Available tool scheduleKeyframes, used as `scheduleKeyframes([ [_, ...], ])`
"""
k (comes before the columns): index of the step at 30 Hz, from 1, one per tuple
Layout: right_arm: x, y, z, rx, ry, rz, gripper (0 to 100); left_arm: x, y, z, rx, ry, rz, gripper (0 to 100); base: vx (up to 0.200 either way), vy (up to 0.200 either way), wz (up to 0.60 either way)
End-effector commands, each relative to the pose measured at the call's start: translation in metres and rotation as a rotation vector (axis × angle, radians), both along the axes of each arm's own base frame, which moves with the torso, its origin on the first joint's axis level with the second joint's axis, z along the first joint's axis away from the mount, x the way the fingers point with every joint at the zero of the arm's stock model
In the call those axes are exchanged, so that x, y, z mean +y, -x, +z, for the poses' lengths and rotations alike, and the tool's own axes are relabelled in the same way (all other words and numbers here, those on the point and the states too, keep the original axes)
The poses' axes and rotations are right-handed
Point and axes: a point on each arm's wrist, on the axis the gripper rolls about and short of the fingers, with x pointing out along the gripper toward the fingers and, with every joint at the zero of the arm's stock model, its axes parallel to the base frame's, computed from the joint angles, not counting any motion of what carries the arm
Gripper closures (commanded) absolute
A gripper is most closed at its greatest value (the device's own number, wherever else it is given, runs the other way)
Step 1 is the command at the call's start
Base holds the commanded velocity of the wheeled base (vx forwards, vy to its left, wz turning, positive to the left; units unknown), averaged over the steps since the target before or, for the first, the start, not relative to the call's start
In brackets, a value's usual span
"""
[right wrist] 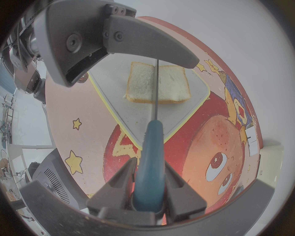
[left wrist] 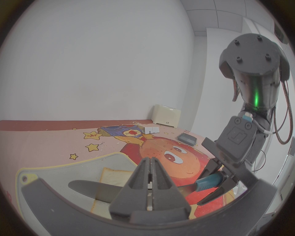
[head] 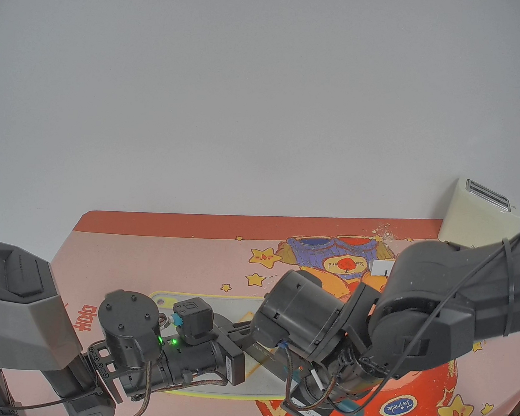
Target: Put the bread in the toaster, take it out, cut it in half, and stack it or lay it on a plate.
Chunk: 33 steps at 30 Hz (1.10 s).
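A slice of white bread (right wrist: 139,83) lies flat on the pale cutting board (right wrist: 110,80). My right gripper (right wrist: 150,181) is shut on the teal handle of a knife (right wrist: 151,153). The knife's blade (right wrist: 156,89) stands edge-down across the middle of the slice. My left gripper (left wrist: 150,181) is shut with nothing between its fingers and sits low at the bread's far edge (left wrist: 112,176), just over the blade (left wrist: 92,189). In the head view both wrists meet over the board (head: 212,305), hiding the bread. The cream toaster (head: 478,216) stands at the table's far right corner.
A small white box (left wrist: 150,129) and a dark grey flat object (left wrist: 187,139) lie on the cartoon-printed table mat between the board and the toaster (left wrist: 167,115). A white wall runs behind the table. Bare mat (head: 168,258) lies to the left of and beyond the board.
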Motion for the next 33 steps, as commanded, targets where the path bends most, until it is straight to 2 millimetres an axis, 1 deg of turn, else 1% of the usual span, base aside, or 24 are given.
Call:
scheduleKeyframes([
  [1, -0.001, 0.001, -0.003, 0.006, 0.011, -0.001, 100, 0.001, 0.002, 0.007, -0.022, 0.022, -0.002, 100, 0.000, 0.000, 0.00],
  [7, -0.001, 0.001, -0.004, 0.006, 0.014, -0.003, 100, 0.001, 0.003, 0.004, -0.013, 0.013, -0.005, 100, 0.000, 0.000, 0.00],
  [12, 0.001, -0.001, -0.008, 0.012, 0.024, -0.003, 100, -0.001, 0.007, 0.007, -0.017, 0.022, -0.037, 100, 0.000, 0.000, 0.00],
  [15, 0.002, -0.001, -0.007, 0.010, 0.021, -0.003, 100, 0.002, 0.012, 0.011, -0.022, 0.028, -0.046, 100, 0.000, 0.000, 0.00],
  [18, 0.002, -0.001, -0.006, 0.007, 0.019, -0.003, 100, 0.000, 0.019, 0.011, -0.019, 0.023, -0.070, 100, 0.000, 0.000, 0.00],
  [22, 0.002, 0.000, -0.006, 0.007, 0.018, -0.009, 100, 0.000, 0.022, 0.006, -0.080, -0.051, -0.080, 100, 0.000, 0.000, 0.00],
  [27, 0.003, 0.002, -0.005, -0.008, 0.020, -0.019, 100, 0.008, 0.030, 0.001, -0.135, -0.151, -0.049, 100, 0.000, 0.000, 0.00],
  [33, 0.003, 0.003, -0.004, -0.009, 0.020, -0.021, 100, 0.006, 0.032, 0.000, -0.148, -0.166, -0.042, 100, 0.000, 0.000, 0.00],
])
